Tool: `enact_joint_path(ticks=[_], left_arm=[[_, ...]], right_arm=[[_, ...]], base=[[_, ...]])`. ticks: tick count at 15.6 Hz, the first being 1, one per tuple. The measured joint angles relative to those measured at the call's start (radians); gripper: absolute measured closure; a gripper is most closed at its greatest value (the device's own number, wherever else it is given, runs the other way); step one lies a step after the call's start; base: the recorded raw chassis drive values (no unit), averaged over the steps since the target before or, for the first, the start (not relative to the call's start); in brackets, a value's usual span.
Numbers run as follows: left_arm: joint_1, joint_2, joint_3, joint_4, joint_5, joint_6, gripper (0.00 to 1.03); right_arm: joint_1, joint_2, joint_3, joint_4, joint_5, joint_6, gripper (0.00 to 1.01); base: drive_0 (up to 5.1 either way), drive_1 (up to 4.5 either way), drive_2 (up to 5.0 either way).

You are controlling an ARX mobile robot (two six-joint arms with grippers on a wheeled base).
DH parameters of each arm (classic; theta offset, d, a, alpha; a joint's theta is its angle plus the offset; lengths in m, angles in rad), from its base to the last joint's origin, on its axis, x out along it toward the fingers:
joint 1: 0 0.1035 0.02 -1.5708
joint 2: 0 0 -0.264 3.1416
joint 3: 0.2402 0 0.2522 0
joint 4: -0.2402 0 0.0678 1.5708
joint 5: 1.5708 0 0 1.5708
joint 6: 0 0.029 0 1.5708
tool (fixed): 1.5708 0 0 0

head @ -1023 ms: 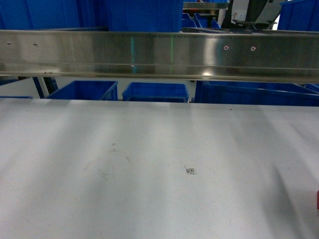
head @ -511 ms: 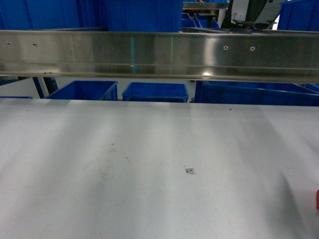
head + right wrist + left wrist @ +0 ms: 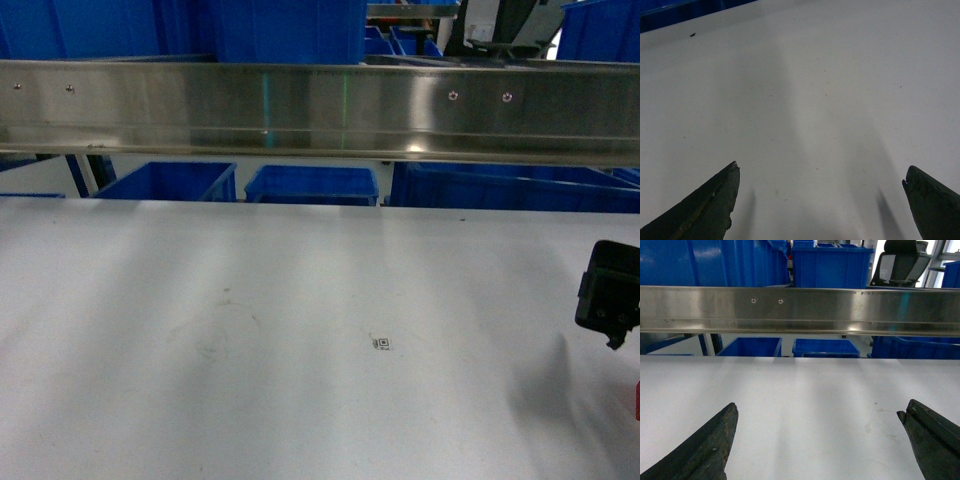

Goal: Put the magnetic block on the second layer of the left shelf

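Only a red sliver of the magnetic block (image 3: 637, 400) shows, at the right edge of the head view, resting on the white tabletop (image 3: 300, 330). The black end of my right arm (image 3: 608, 297) hangs just above and left of it, apart from it. In the right wrist view my right gripper (image 3: 821, 172) is open over bare tabletop, with nothing between its fingers. My left gripper (image 3: 817, 412) is also open and empty, facing a shiny steel rack beam (image 3: 800, 310). Large blue tubs (image 3: 285, 30) stand above that beam; I cannot tell whether this level is the left shelf second layer.
The steel beam (image 3: 320, 115) crosses the whole head view above the table's far edge. Smaller blue crates (image 3: 312, 185) sit below it behind the table. A small printed marker (image 3: 382, 343) lies mid-table. A black office chair (image 3: 900, 265) stands far back.
The black end of my right arm has come into the head view at the right edge, above the red block. Nothing else has moved.
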Motion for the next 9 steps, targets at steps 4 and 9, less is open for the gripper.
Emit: enact_joint_path(ticks=[4,9], left_arm=[[0.000,0.000,0.000,0.000,0.000,0.000,0.05],[0.000,0.000,0.000,0.000,0.000,0.000,0.05]], right_arm=[[0.028,0.029,0.021,-0.068,0.012,0.142,0.03],[0.053,0.050,0.016,-0.113,0.031,0.224,0.03]], base=[[0.0,0.00,0.0],[0.0,0.00,0.0]])
